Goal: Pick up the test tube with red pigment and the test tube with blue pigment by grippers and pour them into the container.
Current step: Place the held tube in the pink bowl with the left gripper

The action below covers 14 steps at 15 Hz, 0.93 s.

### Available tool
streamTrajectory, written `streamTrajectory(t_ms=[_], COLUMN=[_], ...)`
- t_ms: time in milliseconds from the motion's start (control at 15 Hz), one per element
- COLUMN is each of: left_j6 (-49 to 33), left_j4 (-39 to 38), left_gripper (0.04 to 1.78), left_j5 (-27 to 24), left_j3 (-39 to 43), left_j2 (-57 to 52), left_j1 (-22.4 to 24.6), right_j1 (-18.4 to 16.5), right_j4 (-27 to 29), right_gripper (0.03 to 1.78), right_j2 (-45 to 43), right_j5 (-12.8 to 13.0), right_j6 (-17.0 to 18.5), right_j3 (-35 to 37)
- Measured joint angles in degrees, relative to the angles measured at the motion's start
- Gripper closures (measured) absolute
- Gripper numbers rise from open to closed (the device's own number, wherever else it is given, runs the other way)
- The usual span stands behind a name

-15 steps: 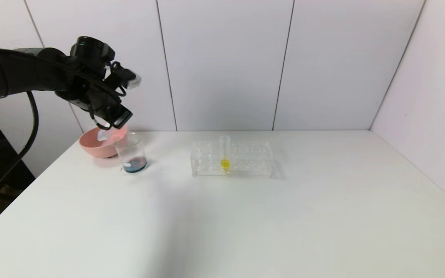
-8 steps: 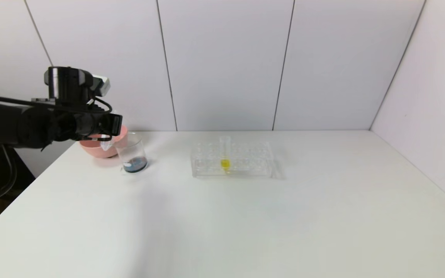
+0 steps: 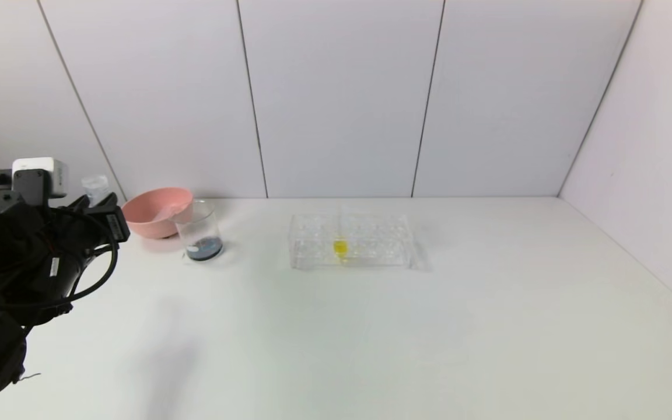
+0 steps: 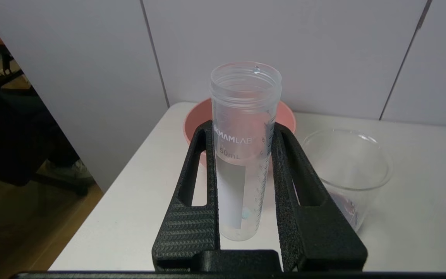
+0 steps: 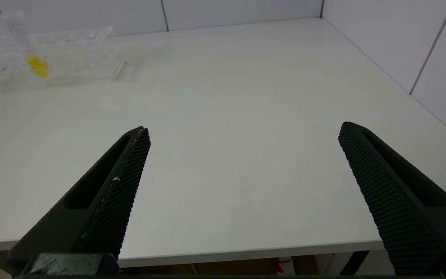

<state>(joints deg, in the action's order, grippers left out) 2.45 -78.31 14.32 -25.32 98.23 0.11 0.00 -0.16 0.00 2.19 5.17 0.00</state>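
Note:
My left gripper (image 3: 98, 205) is at the table's left edge, nearer to me than the bowl, and shows in the left wrist view (image 4: 243, 126). It is shut on the test tube with blue pigment (image 4: 242, 155), a clear tube held upright that is almost empty, with one pale blue drop low inside. The tube's open top shows in the head view (image 3: 95, 188). The container (image 3: 199, 233), a clear beaker, holds dark blue-red liquid at its bottom and stands to the right of my left gripper (image 4: 347, 170). The test tube with red pigment is out of view. My right gripper (image 5: 244, 130) is open and empty above the table's front edge.
A pink bowl (image 3: 155, 211) stands just behind and left of the beaker, and in the left wrist view (image 4: 196, 124) it is behind the held tube. A clear tube rack (image 3: 350, 240) at mid-table holds a tube with yellow liquid (image 3: 340, 247).
My left arm has swung to the left, away from above the bowl and beaker, carrying the tube. The tube has gone from tipped over to upright.

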Motion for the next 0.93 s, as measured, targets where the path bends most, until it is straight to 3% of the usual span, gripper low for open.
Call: streamTrajectory(t_ms=[133,267,533,733,933], left_j6=[-1.7,-2.3,-2.0,-2.0,-2.9], left_j4=[-8.1,-8.7,-8.8,-5.1,4.2], left_gripper=[1.39,1.39,1.39,1.39,1.39], left_j5=[0.0,-0.2,0.0,-0.6,-0.8], left_j3=[2.9,1.7,-10.3,-21.4,-32.3], left_j2=[1.0,3.0,11.5,18.0,22.9], left_j1=[0.6,1.2,2.4,3.6,4.5], right_j1=[0.0,0.0,0.0,0.0,0.0], right_j4=[0.0,0.0,0.0,0.0,0.0], right_gripper=[0.04,0.04,0.04,0.04,0.04], right_j2=[0.0,0.0,0.0,0.0,0.0], right_j5=[0.0,0.0,0.0,0.0,0.0], right_j6=[0.0,0.0,0.0,0.0,0.0], right_j3=[0.0,0.0,0.0,0.0,0.0])
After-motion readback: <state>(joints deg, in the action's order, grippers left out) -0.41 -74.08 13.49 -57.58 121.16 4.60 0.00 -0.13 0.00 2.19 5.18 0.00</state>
